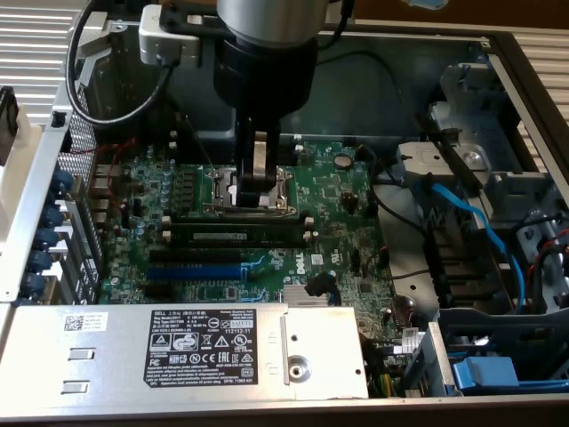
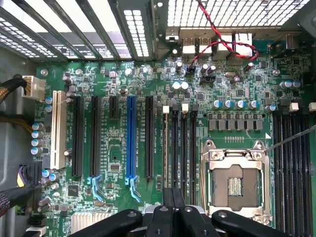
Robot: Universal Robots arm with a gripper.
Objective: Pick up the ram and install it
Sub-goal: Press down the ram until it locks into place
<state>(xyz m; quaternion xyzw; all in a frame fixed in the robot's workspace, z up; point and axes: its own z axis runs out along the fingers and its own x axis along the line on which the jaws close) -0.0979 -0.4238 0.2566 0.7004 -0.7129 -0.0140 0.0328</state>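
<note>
Though the task starts w/ a pickup, the ram point(image 1: 236, 236) already sits in one of the black memory slots point(image 1: 238, 224) near the middle of the motherboard point(image 1: 342, 245). It runs alongside the CPU socket point(image 1: 233, 191), on the side facing the blue expansion slot point(image 1: 197, 265). In the wrist view it shows edge-on as a thin strip point(image 2: 166, 148) beside the empty slots.

The gripper point(image 1: 258, 189) is clenched w/ nothing between its fingers. It hangs over the CPU socket, just beside the ram, and I can't tell if it touches anything.

Judgement: this is the install stage, prob. the seating end of it, w/ pickup done. The white end clips are too small to read, so I can't say whether the stick is fully latched. If it isn't home, finishing calls for the closed tips to be centred over the stick's top edge, pressing straight down and evenly along its length, and kept clear of the socket's lever and nearby caps
</note>
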